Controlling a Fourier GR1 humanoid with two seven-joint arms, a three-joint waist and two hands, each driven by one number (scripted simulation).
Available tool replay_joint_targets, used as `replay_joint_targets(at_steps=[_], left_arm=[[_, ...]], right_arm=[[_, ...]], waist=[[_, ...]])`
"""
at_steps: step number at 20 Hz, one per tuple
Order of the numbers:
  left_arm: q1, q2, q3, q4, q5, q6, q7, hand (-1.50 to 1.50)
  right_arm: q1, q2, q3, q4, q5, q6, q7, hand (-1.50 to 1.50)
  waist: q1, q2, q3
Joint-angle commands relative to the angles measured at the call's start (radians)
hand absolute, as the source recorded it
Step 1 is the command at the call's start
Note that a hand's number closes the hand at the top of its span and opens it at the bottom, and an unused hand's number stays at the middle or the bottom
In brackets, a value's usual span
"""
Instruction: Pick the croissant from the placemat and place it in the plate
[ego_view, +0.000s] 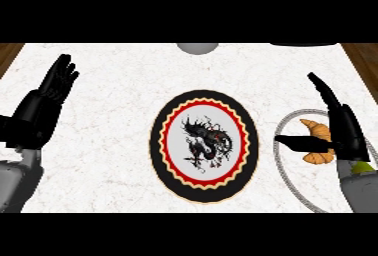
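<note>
White marbled counter (111, 165) fills the view, with brown wood showing at the upper corners. At nine o'clock, the left hand (46, 97) rests near the edge, fingers straight and pointing up, holding nothing. At centre lies the plate (204, 145), black-rimmed with a red scalloped ring and a dark dragon figure on its white middle; nothing sits on it. At twelve o'clock, a grey rounded object (196, 47) is cut off by the upper edge. At three o'clock, the placemat (284, 165), pale with a grey rope-like border, carries the croissant (320, 137). The right hand (341, 127) stands over the croissant, fingers extended upward and thumb spread toward the plate, not closed round the pastry.
</note>
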Motion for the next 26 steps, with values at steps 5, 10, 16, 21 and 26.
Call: replay_joint_targets(at_steps=[5, 10, 16, 21, 26], left_arm=[[-0.01, 0.012, 0.021, -0.031, 0.01, -0.003, 0.038, 0.0], [-0.005, -0.002, 0.012, -0.043, 0.005, -0.016, 0.035, 0.0], [-0.039, -0.041, 0.033, -0.02, -0.042, -0.022, 0.055, 0.0], [-0.03, -0.038, 0.082, -0.036, -0.034, -0.079, 0.078, 0.0], [-0.037, -0.08, 0.071, 0.014, -0.092, -0.056, 0.051, 0.0]], right_arm=[[-0.076, -0.256, 0.062, -0.079, 0.044, 0.376, 0.499, -1.5], [-0.155, -0.304, 0.079, -0.058, -0.077, 0.64, 0.677, -1.5], [-0.168, -0.201, 0.093, -0.1, -0.033, 0.704, 0.832, -1.5], [-0.193, -0.181, 0.056, 0.022, 0.078, 0.727, 0.752, -1.5], [-0.22, -0.17, 0.044, 0.117, 0.088, 0.812, 0.798, -1.5]], waist=[[0.011, -0.003, -0.002], [0.024, 0.005, 0.001], [0.012, 0.007, 0.003], [0.015, 0.008, 0.004], [0.015, 0.009, 0.003]])
